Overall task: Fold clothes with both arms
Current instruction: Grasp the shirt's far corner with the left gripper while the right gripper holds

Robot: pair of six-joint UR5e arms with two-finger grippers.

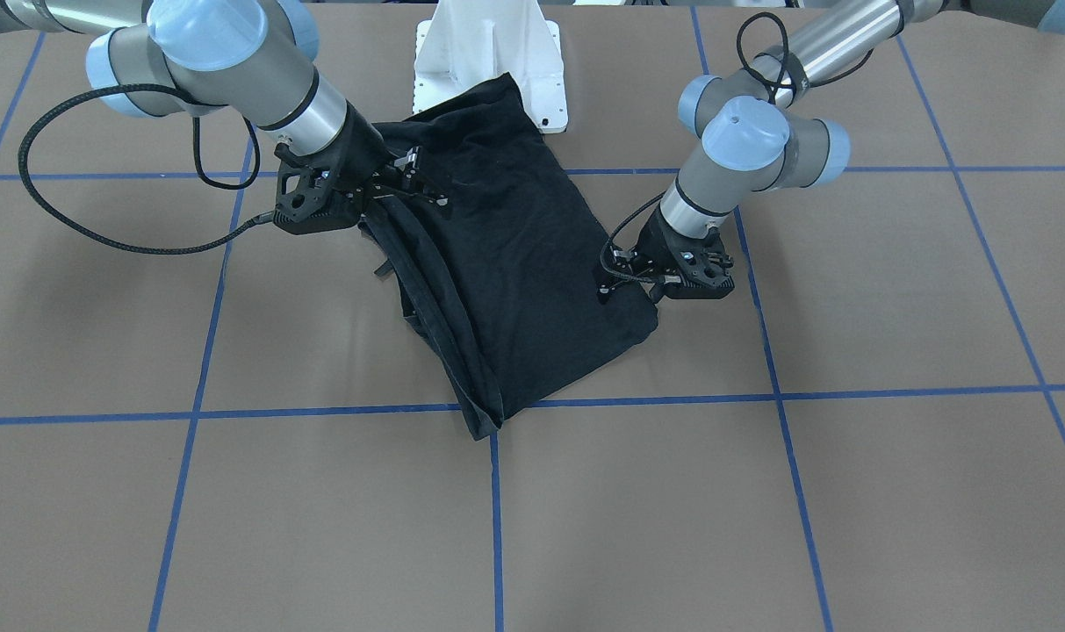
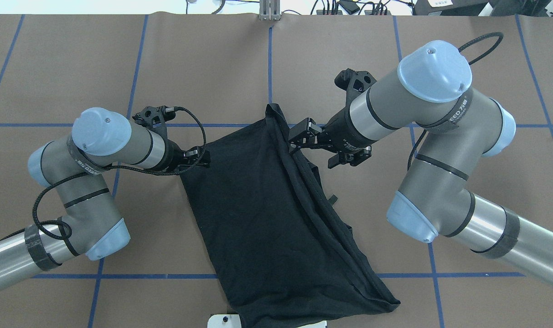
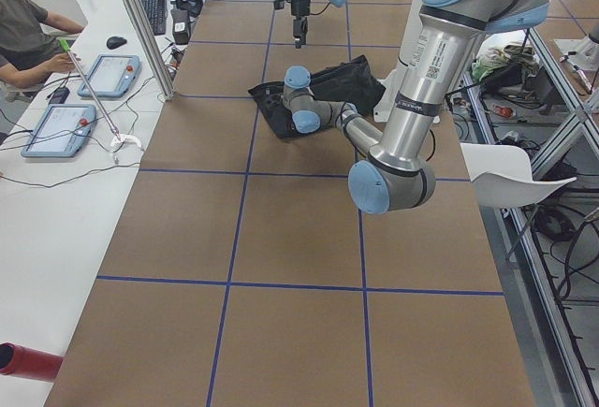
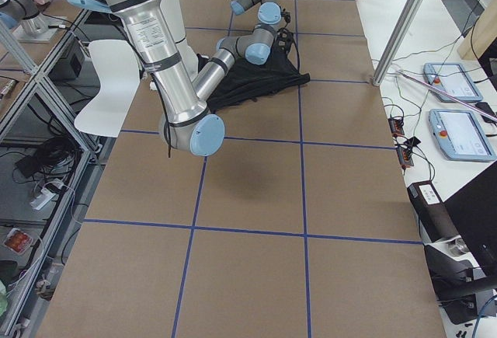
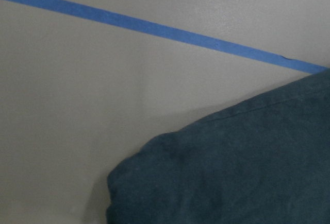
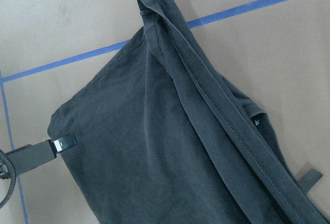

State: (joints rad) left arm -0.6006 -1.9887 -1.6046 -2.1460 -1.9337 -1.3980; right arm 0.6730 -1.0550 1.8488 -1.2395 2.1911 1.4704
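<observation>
The black T-shirt lies folded into a long slanted strip in the middle of the table, plain side up, with stacked hems along one long edge. My left gripper sits low at the strip's far left corner, fingers apart, and one fingertip rests at that corner. The left wrist view shows the corner flat on the table. My right gripper hovers open over the hemmed edge and holds nothing.
The white pedestal base stands at the shirt's near end, which partly covers it. Blue tape lines cross the brown tabletop. A person sits at a side desk with tablets. A white chair stands beside the table.
</observation>
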